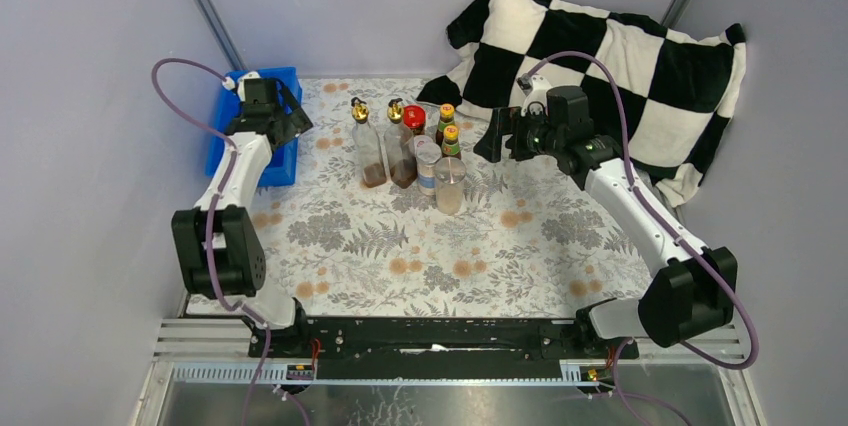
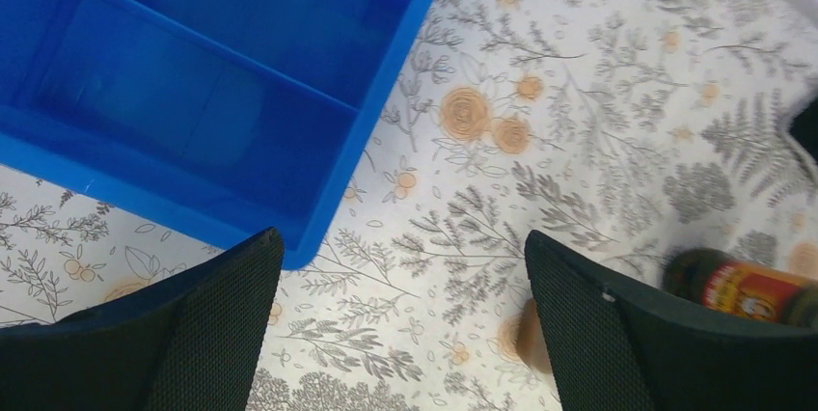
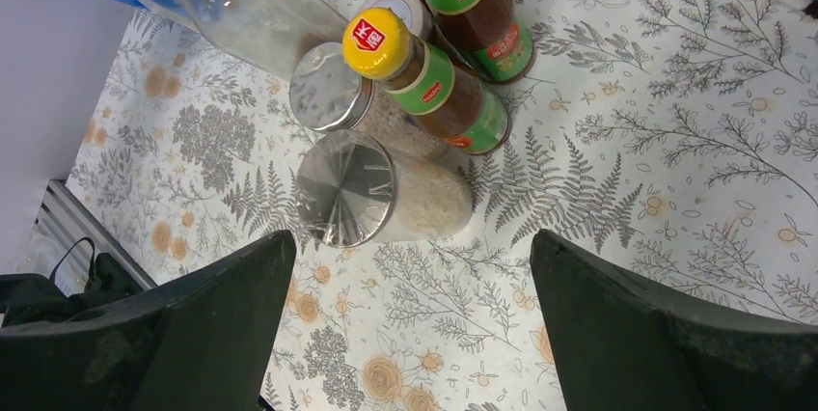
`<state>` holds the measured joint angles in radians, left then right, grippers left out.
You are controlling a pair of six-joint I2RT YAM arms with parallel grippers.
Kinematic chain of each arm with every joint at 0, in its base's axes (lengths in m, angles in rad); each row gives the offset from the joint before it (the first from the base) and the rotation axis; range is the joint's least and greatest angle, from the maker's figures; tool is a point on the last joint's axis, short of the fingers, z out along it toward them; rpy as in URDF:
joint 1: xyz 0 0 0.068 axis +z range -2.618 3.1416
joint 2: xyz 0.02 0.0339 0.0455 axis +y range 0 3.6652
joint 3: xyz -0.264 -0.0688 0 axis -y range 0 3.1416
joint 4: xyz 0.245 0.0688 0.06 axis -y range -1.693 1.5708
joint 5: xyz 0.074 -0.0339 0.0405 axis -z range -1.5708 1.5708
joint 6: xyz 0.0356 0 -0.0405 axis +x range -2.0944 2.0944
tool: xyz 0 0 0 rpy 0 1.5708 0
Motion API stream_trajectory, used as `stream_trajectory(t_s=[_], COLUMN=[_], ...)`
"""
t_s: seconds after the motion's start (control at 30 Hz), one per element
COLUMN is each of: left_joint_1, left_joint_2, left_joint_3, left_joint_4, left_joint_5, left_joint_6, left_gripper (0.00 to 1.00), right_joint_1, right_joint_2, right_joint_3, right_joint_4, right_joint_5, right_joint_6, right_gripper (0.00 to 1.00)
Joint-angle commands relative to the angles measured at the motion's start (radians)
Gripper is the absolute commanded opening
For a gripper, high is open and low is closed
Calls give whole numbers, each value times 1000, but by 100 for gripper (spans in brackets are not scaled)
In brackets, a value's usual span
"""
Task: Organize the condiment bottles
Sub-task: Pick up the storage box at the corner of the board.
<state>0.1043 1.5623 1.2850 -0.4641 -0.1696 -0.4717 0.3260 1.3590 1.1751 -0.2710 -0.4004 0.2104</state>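
Top view: a tight cluster of bottles (image 1: 410, 151) toward the back of the counter (image 1: 420, 246). At the blue tray (image 1: 222, 151) edge, left claw (image 1: 292, 118), well apart from the cluster; just right of the cluster, right claw (image 1: 493, 136).

Left wrist: fingers spread, holding nothing, above the tray's corner; one dark jar (image 2: 748, 287) at the right edge.

Right wrist: fingers spread wide, empty, over three silver-lidded shakers (image 3: 352, 189) and two yellow-capped sauces (image 3: 424, 78).
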Motion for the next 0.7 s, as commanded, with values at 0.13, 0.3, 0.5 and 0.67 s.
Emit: stream_trajectory(t_s=[0.13, 0.3, 0.5, 0.67], left_joint_1=[22, 23, 29, 29], left_joint_2=[131, 202, 308, 336], left_joint_3=[84, 137, 196, 182], left_joint_4=[33, 59, 35, 55], left_joint_5=[-95, -122, -117, -107], left_joint_6=[30, 72, 95, 81], left_gripper=[94, 89, 81, 80], right_joint_1=[-2, -2, -2, -2], right_joint_2=[0, -4, 7, 10], right_joint_3=[-25, -52, -71, -69], right_joint_4=[60, 81, 91, 89], right_joint_5=[8, -10, -18, -26], right_joint_6=[3, 16, 18, 18], right_gripper=[99, 98, 97, 96])
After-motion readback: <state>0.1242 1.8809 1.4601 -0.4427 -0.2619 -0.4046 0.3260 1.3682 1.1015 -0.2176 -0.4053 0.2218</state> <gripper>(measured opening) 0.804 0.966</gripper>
